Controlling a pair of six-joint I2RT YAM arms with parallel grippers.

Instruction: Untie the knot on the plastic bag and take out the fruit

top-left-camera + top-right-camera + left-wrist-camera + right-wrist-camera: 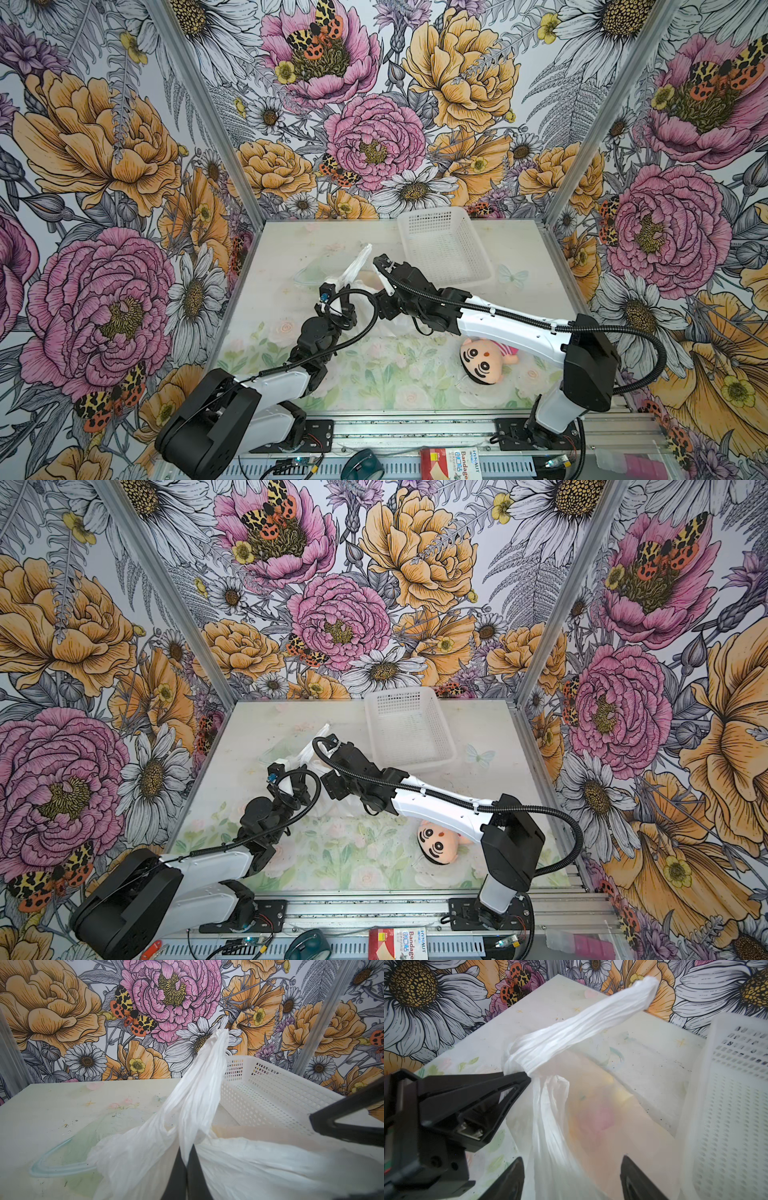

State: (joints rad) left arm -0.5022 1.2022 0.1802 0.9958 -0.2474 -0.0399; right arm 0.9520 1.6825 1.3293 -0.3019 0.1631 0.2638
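Observation:
The plastic bag [602, 1136] lies on the table mat, thin and white. Blurred pink fruit [596, 1120] and yellow patches show through its film. Its handle strips bunch into the knot [517, 1057], and one free strip [591, 1014] sticks up and away from it. My left gripper [527, 1080] is shut on the film right at the knot, and the left wrist view shows film pinched between its tips [185, 1148]. My right gripper [572, 1158] stands open over the bag, with the lower twisted strip between its jaws. In both top views the arms hide most of the bag [359, 259] [322, 733].
A white perforated basket [444, 245] [409, 729] stands at the back, just right of the bag. A plush doll [482, 361] [440, 841] lies under the right arm near the front. A clear plastic piece [52, 1165] lies flat on the mat left of the bag.

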